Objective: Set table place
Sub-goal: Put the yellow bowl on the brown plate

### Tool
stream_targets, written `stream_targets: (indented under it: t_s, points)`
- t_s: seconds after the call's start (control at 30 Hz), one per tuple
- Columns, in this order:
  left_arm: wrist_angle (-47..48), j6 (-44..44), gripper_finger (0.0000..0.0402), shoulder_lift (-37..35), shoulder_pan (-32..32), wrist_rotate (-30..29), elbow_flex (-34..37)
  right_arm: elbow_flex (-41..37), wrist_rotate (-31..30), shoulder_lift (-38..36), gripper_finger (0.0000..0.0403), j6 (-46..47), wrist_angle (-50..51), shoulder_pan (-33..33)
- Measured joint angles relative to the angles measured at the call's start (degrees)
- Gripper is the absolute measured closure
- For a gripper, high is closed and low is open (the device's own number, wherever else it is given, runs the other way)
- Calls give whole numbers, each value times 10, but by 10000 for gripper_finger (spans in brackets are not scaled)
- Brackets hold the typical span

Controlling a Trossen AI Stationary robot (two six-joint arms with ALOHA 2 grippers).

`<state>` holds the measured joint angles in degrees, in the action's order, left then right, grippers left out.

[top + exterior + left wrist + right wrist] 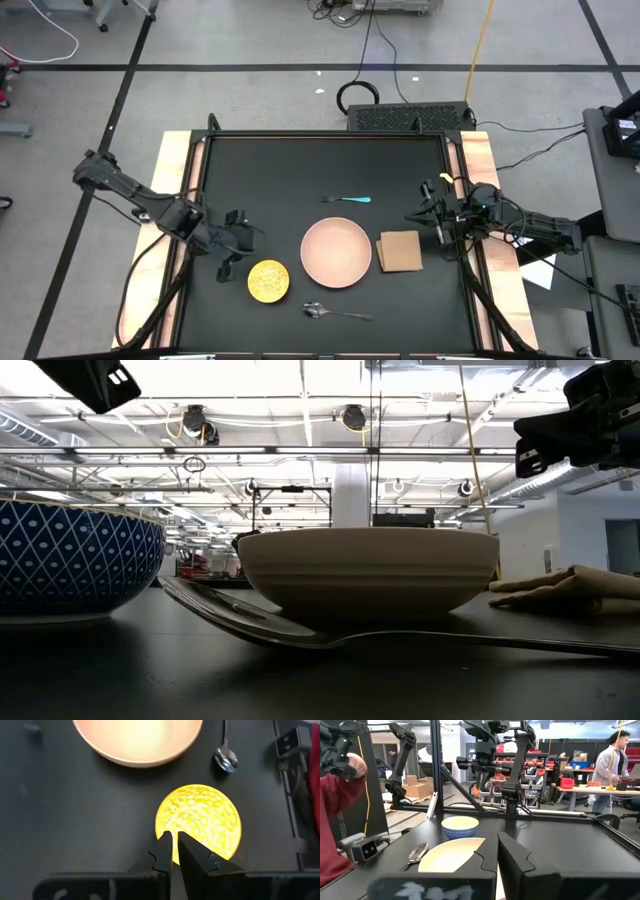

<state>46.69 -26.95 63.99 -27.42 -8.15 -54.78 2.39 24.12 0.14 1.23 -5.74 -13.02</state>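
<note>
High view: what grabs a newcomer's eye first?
The bright yellow dish stands out most against the black table, at its near-left, with the left tool held up to the left of the dish, fingers nearly closed. Next is the pale pink plate at centre, flanked by the tan napkin on its right, the blue-handled fork beyond it and the spoon in front. The right tool waits by the right edge.

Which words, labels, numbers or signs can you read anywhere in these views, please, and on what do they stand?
There is no readable text in any view.
The yellow dish, pink plate, napkin, spoon and fork carry no lettering.
The yellow dish's outside shows only a blue-and-white diamond pattern in the low view, not writing.
Boxes and bins in the room behind are too small to read.
</note>
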Motion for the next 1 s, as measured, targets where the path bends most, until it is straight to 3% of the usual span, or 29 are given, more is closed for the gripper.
stream_targets:
  t_s: [0.5,0.67,1.0]
  points:
    - [70,92,369,164,71,79,-131,0,0,0,403,0,0,0]
    - [104,121,369,210,90,135,-159,0,0,0,403,0,0,0]
    - [134,117,369,239,111,113,-160,0,0,0,403,0,0,0]
